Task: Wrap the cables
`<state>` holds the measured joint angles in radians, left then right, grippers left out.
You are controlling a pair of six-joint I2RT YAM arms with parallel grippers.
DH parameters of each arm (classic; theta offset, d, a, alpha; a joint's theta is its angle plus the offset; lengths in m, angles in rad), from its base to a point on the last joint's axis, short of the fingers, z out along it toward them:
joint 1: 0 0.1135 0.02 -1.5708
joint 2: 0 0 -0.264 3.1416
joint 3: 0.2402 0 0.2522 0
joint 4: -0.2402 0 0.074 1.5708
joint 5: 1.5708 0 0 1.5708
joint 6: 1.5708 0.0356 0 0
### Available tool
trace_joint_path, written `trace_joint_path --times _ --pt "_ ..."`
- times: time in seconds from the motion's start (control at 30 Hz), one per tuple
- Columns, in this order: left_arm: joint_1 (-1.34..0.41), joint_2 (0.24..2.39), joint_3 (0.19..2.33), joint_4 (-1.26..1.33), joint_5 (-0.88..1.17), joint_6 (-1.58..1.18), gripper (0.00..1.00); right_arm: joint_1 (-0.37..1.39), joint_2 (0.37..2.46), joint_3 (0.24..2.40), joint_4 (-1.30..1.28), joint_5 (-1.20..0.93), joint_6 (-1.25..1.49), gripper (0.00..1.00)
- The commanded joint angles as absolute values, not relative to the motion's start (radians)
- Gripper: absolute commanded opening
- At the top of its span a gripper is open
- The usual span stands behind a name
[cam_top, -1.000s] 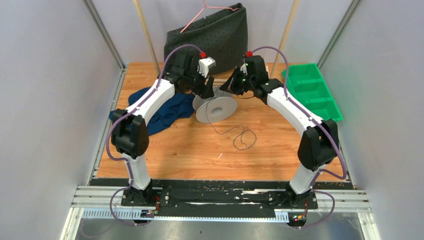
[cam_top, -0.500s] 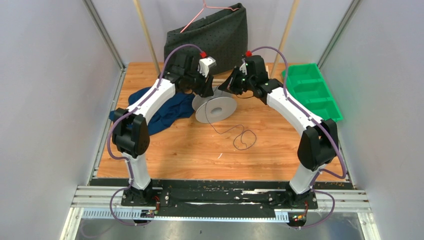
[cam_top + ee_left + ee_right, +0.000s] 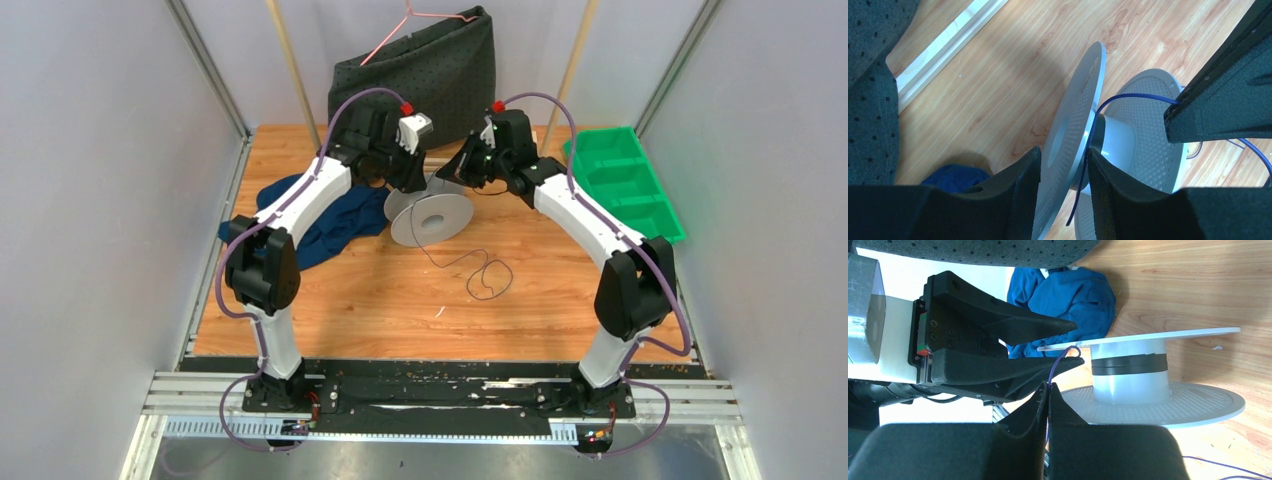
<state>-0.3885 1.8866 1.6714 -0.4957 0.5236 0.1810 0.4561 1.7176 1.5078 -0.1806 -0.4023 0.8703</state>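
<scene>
A grey-white spool [image 3: 432,218] lies tilted on the wooden table, a band of black tape wound on its hub [image 3: 1129,363]. The thin cable [image 3: 488,272] trails off it in loose loops toward the front. My left gripper [image 3: 1064,151] is open. Its fingers straddle the rim of the spool's upper flange [image 3: 1083,100], and a strand of cable [image 3: 1128,96] runs beside the inner finger. Seen from the right wrist, the flange's edge shows between the left gripper's fingers. My right gripper [image 3: 1049,386] is shut on the cable [image 3: 1060,357] just beside the spool [image 3: 1148,405].
A crumpled blue cloth [image 3: 320,220] lies left of the spool under the left arm. A green divided bin [image 3: 630,185] sits at the right edge. A dark dotted fabric bag [image 3: 420,70] with a pink hanger [image 3: 400,30] stands against the back wall.
The left gripper's jaws have narrowed around the spool's flange. Both arms and the loose cable loops have barely moved.
</scene>
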Motion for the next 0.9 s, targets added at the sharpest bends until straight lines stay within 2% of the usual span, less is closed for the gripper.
trace_joint_path --times 0.0,0.33,0.57,0.6,0.67,0.73,0.87 --pt "-0.382 1.907 1.693 -0.486 0.525 0.199 0.42 0.439 1.740 1.500 -0.173 -0.424 0.882 0.01" --pt "-0.382 1.907 1.694 -0.475 0.499 0.206 0.29 0.434 1.748 1.502 -0.168 -0.431 0.887 0.01" --pt "-0.382 1.905 1.702 -0.470 0.490 0.203 0.01 0.430 1.753 1.497 -0.152 -0.445 0.891 0.01" --pt "-0.382 1.904 1.703 -0.470 0.489 0.201 0.00 0.428 1.752 1.496 -0.149 -0.447 0.891 0.05" --pt "-0.382 1.900 1.705 -0.472 0.491 0.196 0.00 0.416 1.747 1.494 -0.149 -0.450 0.884 0.28" --pt "-0.382 1.892 1.711 -0.477 0.490 0.185 0.00 0.389 1.731 1.490 -0.166 -0.450 0.862 0.46" --pt "-0.383 1.857 1.725 -0.510 0.473 0.152 0.00 0.299 1.639 1.436 -0.190 -0.462 0.797 0.63"
